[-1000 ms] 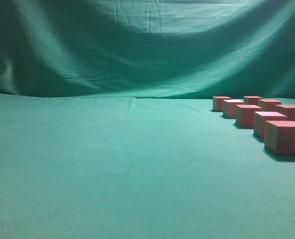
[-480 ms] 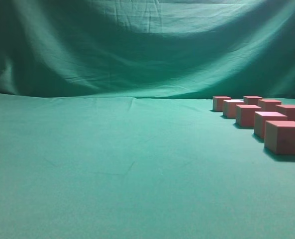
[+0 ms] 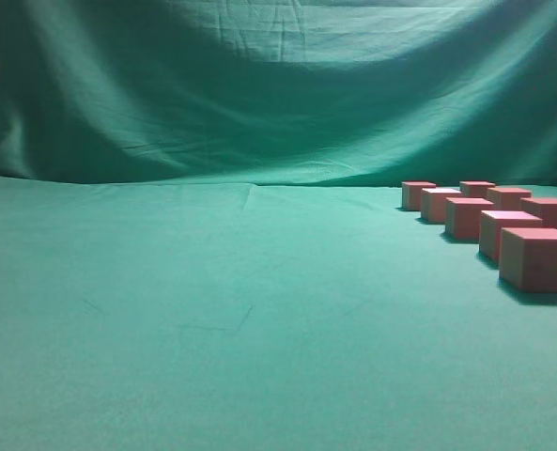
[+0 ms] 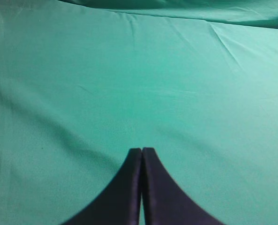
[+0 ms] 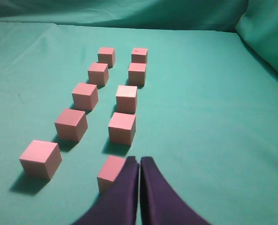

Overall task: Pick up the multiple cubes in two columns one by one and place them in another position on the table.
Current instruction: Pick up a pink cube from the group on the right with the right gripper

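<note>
You are at the very start of the job, as far as the layout tells: all ten cubes sit in their two columns and none is lifted or set aside.

Begin at the left. Your left gripper [image 4: 141,152] hangs over bare green desk [image 4: 82,70] with its fingers pressed together and nothing between them; no cube shows in that wrist view. In the exterior view the left and middle of the desk [image 3: 212,301] are open cloth, which reads as the likely spot for setting cubes down.

Move right and you reach the cubes [image 3: 489,225], clustered at the exterior view's right edge in two rows running away from the camera. The right wrist view shows them best: five in the left column, headed by the nearest cube [image 5: 40,158], and five in the right column, whose nearest cube [image 5: 111,171] lies just beside and partly behind your right gripper [image 5: 139,161]. Those fingers are also pressed together, pinching nothing.

For the next move, I judge you must spread the right fingers, centre them over that closest cube, come down square to its faces, and close. Neighbouring cubes stand near, so keep the approach straight.

The cubes look alike: plain, matte, reddish-pink, sharp-edged, with lighter tops, each casting a short shadow.
</note>
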You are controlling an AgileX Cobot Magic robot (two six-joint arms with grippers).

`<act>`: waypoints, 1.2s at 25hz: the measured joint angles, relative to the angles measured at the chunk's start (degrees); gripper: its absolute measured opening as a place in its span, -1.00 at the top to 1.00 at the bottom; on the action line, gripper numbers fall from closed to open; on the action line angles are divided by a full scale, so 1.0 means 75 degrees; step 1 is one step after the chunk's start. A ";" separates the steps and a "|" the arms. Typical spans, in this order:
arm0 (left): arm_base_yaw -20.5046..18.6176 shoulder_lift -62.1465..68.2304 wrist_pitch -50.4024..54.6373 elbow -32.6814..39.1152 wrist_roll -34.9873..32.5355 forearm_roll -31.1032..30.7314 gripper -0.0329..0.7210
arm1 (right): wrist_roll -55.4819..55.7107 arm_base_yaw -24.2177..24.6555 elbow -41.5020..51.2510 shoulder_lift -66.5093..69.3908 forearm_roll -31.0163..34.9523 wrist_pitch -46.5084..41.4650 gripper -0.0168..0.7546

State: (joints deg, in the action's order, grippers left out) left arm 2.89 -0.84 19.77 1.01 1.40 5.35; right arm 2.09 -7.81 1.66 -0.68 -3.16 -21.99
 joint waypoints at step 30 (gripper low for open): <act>0.0000 0.0000 0.0000 0.0000 0.0000 0.0000 0.91 | -0.0969 -0.0384 -0.2760 0.3974 0.3335 -0.0964 0.96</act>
State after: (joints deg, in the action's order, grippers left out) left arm 2.89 -0.84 19.77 1.01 1.40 5.35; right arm -5.18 -10.69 -19.04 29.12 21.85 -29.22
